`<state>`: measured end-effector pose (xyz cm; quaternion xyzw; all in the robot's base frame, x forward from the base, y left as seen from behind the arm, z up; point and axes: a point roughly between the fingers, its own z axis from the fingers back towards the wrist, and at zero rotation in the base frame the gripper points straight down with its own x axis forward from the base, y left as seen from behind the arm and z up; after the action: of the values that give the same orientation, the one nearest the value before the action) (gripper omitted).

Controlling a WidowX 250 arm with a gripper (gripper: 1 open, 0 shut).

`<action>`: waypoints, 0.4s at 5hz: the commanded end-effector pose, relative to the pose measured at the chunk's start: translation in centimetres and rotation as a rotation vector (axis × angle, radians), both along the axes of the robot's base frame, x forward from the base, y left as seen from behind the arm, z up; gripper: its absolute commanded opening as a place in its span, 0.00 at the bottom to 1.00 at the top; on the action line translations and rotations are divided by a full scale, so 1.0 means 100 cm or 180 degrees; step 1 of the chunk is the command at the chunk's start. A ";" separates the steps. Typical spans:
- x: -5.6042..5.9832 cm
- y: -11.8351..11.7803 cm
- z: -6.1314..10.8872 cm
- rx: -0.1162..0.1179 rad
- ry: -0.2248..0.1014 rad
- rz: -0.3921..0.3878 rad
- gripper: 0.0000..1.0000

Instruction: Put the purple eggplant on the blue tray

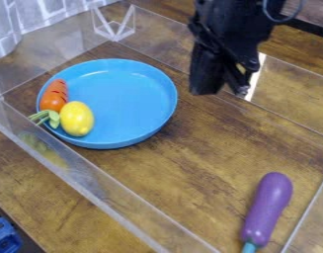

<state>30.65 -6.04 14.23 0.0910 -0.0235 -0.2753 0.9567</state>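
The purple eggplant (266, 208) lies on the wooden table at the lower right, its green stem pointing toward the front edge, with nothing touching it. The blue tray (130, 94) sits at the left. My black gripper (220, 89) hangs in the air just right of the tray's far rim, well above and away from the eggplant. Its fingers are open with nothing between them.
A yellow lemon (75, 118) and an orange carrot (54, 96) rest on the tray's left side. Clear plastic walls (111, 198) run along the front-left edge and the back of the table.
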 end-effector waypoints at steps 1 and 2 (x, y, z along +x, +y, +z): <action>-0.011 0.000 0.011 -0.0051 -0.0208 0.0084 0.00; -0.022 -0.010 0.007 -0.0065 -0.0218 0.0175 1.00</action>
<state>28.40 -6.93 12.97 0.0935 -0.0206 -0.2484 0.9639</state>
